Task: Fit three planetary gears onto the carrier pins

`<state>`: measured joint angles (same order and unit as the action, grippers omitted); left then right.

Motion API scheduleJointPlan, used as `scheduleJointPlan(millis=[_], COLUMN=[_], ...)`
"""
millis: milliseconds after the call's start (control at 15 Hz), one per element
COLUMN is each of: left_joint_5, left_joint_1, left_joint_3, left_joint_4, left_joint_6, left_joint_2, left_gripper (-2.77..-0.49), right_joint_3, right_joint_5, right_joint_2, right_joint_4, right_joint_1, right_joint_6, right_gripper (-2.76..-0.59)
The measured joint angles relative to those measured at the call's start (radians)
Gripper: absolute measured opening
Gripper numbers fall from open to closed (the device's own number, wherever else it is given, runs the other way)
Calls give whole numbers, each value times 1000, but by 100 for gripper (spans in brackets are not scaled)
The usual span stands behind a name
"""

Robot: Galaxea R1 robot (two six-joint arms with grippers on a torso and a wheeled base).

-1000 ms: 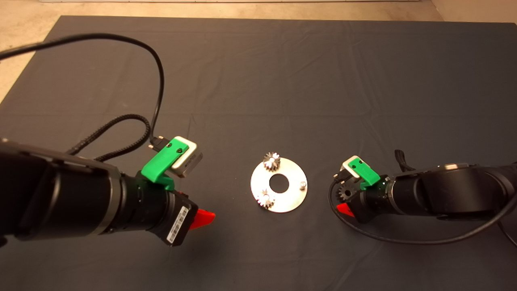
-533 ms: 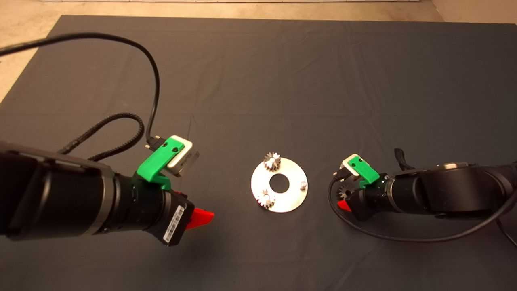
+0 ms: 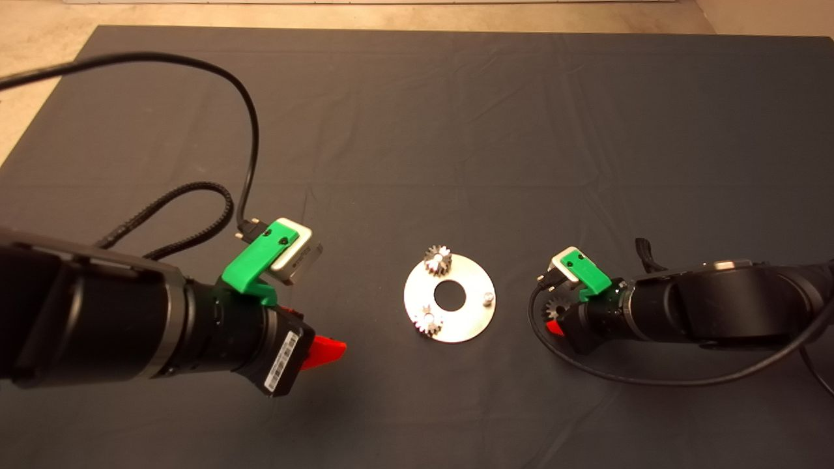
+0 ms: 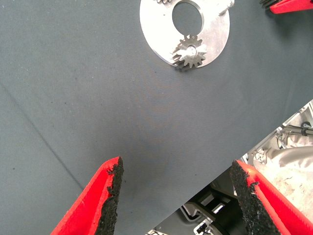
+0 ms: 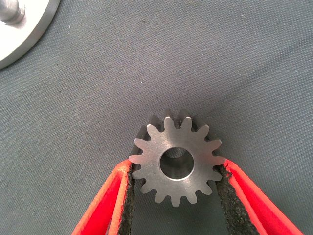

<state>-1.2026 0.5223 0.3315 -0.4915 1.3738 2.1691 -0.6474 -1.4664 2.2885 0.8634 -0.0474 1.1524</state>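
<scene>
The round silver plate [image 3: 466, 326] lies mid-mat. Two planetary gears sit on its carrier pins, one at the far side [image 3: 438, 260] and one at the near side [image 3: 429, 320]; the right-hand pin [image 3: 487, 298] stands bare. The third gear [image 5: 176, 164] is just right of the plate, flat, with my right gripper [image 5: 176, 167] shut on its teeth from both sides, low over the mat. In the head view that gear [image 3: 557, 306] shows under the right gripper [image 3: 554, 317]. My left gripper [image 4: 176, 166] hangs open and holds nothing, left of the plate [image 4: 156, 29].
A black cable [image 3: 251, 130] and a braided one [image 3: 176, 202] loop over the mat behind the left arm. Another cable [image 3: 651, 381] trails beneath the right arm. The mat's far edge meets pale floor [image 3: 391, 13].
The left arm has barely moved. The right gripper has barely shifted and has now closed on the gear.
</scene>
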Motion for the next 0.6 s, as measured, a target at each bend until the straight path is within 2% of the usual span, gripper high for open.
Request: scheduleJointPlan(millis=[400, 600], left_joint_5=[0, 0], left_joint_1=[0, 0], left_joint_3=[0, 0], left_joint_4=[0, 0], left_joint_6=[-2, -2], left_joint_2=[5, 10], left_gripper=[-177, -177], right_joint_3=[2, 54], right_joint_5=[1, 4], right_joint_2=[0, 0], right_joint_4=[0, 0], right_joint_1=[0, -1], right_joint_6=[0, 1], right_gripper=[-231, -233])
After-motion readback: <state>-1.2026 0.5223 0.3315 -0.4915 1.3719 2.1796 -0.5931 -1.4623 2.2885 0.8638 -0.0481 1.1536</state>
